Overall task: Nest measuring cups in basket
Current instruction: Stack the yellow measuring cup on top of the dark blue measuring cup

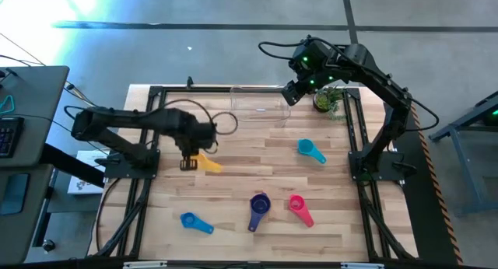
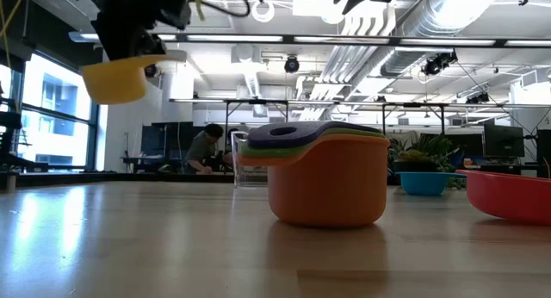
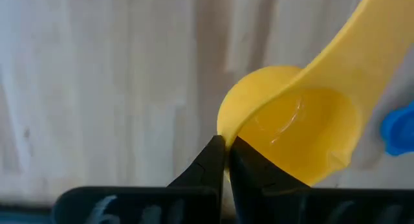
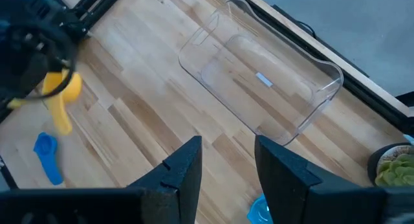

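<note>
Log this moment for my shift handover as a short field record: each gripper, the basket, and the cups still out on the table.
left gripper: shut on the yellow cup, pinching its rim, lifted off the table
right gripper: open, empty, above the table beside the basket
basket: clear bin at the far side, no cups inside
cups on table: teal cup, purple cup, pink cup, blue cup
other: potted plant right of the basket

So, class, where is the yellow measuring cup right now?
The yellow measuring cup is lifted off the table, its rim pinched in the shut left gripper, on the left side of the high view, nearer the camera than the clear basket.
</note>
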Robot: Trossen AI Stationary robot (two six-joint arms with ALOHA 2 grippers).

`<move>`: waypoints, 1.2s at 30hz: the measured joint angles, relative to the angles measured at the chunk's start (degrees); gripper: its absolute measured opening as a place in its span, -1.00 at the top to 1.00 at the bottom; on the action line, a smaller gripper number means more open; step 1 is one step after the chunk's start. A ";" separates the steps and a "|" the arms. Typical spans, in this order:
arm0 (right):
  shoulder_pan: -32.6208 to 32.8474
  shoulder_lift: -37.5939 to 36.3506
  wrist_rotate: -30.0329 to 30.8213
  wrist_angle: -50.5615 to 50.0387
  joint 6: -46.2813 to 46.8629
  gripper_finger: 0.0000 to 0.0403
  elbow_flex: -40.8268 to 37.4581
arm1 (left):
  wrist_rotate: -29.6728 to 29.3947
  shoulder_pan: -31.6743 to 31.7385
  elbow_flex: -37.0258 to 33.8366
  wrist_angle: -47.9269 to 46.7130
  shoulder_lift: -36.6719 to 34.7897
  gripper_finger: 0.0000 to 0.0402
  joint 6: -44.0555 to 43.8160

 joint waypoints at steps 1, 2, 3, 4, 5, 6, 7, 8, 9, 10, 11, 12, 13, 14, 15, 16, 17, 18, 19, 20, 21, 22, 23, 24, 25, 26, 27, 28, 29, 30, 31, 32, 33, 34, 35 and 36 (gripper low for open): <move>0.00 0.00 0.01 0.00 -0.16 0.33 0.00 | 0.00 -1.35 0.00 1.06 0.02 0.98 -0.33; 0.00 0.00 0.00 0.00 -0.20 0.33 0.00 | 0.00 -2.61 0.00 1.97 0.02 0.98 -0.69; 0.00 0.00 0.00 0.00 -0.08 0.33 0.00 | 0.01 -3.76 0.00 2.73 0.02 0.98 -0.94; 0.00 0.00 -0.01 0.00 0.26 0.33 0.00 | 0.00 -4.84 0.00 3.49 0.05 0.98 -1.17; 0.00 0.00 0.00 0.00 0.82 0.33 0.00 | 0.00 -5.83 0.00 4.24 0.21 0.98 -1.17; 0.00 0.00 0.01 0.00 1.10 0.33 0.00 | 0.00 -6.74 0.00 4.95 0.49 0.98 -1.17; 0.00 0.00 0.02 0.00 1.27 0.33 0.00 | 0.00 -7.55 0.00 5.57 0.71 0.98 -1.07; 0.00 0.00 0.01 -0.02 1.29 0.33 0.00 | 0.00 -8.24 0.00 6.13 0.89 0.98 -0.59; 0.00 0.00 0.01 -0.01 1.33 0.33 0.00 | 0.01 -8.86 0.00 6.67 1.11 0.98 0.07; 0.00 0.00 0.00 -0.02 1.84 0.33 0.00 | 0.00 -9.38 0.00 7.06 1.33 0.98 0.59; 0.00 0.00 -0.01 -0.02 2.87 0.33 0.00 | 0.00 -9.82 0.00 7.29 1.61 0.98 1.23; 0.00 0.00 -0.01 -0.02 3.90 0.33 0.00 | 0.00 -10.14 0.00 7.83 1.97 0.98 1.95; 0.00 0.00 0.00 -0.02 4.56 0.33 0.00 | -0.01 -10.39 0.00 8.75 2.29 0.98 2.92; 0.00 0.00 0.01 -0.03 5.47 0.33 0.00 | -0.06 -10.68 0.00 9.47 2.53 0.98 3.89; 0.06 0.00 0.00 -0.06 6.28 0.33 0.00 | -0.06 -10.94 0.00 10.03 2.79 0.98 5.07; 0.20 0.00 0.02 -0.10 7.16 0.33 0.00 | -0.07 -11.03 0.02 10.37 3.11 0.98 6.49; 0.38 0.00 0.03 -0.21 8.29 0.33 0.00 | -0.09 -11.21 0.02 10.78 3.52 0.98 7.90; 0.62 0.00 0.08 -0.26 9.42 0.33 0.00 | -0.09 -11.30 0.02 11.40 4.05 0.98 9.26; 0.92 0.00 0.32 -0.22 10.67 0.33 0.00 | -0.09 -11.35 0.02 11.81 4.51 0.98 10.81; 1.27 0.00 0.34 -0.22 11.82 0.33 0.00 | -0.10 -11.50 0.02 12.20 4.95 0.98 12.47; 1.64 0.00 0.28 -0.20 12.89 0.33 0.00 | -0.12 -11.61 0.02 13.09 5.37 0.98 14.19; 2.08 0.00 0.33 -0.20 13.96 0.33 0.00 | -0.19 -11.67 0.02 14.13 5.63 0.98 16.02; 2.56 0.00 0.47 -0.20 15.09 0.33 0.00 | -0.27 -11.66 0.02 15.02 5.91 0.98 17.93; 3.11 0.00 0.89 -0.20 16.40 0.33 0.00 | -0.28 -11.66 0.07 16.48 6.31 0.98 19.61; 3.69 0.00 1.62 -0.17 17.63 0.33 0.00 | -0.31 -11.66 0.10 18.40 6.69 0.98 21.25; 4.26 0.00 2.33 -0.08 18.86 0.33 0.00 | -0.35 -11.66 0.24 19.69 7.07 0.98 23.00; 4.77 0.00 3.16 0.03 20.00 0.33 0.00 | -0.43 -11.66 0.64 20.42 7.36 0.98 24.98; 5.22 0.00 3.94 0.04 21.17 0.33 0.00 | -0.46 -11.66 1.31 21.48 7.75 0.98 27.17; 5.66 0.00 4.53 0.07 22.44 0.33 0.00 | -0.48 -11.71 1.98 23.06 8.18 0.98 29.50; 6.01 0.00 4.94 0.09 23.77 0.33 0.00 | -0.56 -11.83 2.62 24.31 8.59 0.98 31.84; 6.35 0.00 5.14 0.12 24.90 0.33 0.00 | -0.70 -11.92 3.18 24.82 9.07 0.98 34.01; 6.64 0.00 5.77 0.18 26.01 0.33 0.00 | -0.74 -12.00 3.80 25.47 9.60 0.98 36.27; 6.93 0.00 6.40 0.24 27.10 0.33 0.00 | -0.72 -12.18 4.45 26.85 10.02 0.98 38.22; 7.18 0.00 6.87 0.23 28.18 0.33 0.00 | -0.76 -12.44 5.02 27.88 10.28 0.98 40.18; 7.34 0.00 7.48 0.24 29.19 0.33 0.00 | -0.74 -12.62 5.71 28.45 10.73 0.98 42.06; 7.51 0.00 7.98 0.26 30.01 0.33 0.00 | -0.74 -12.84 6.41 29.40 11.24 0.98 43.84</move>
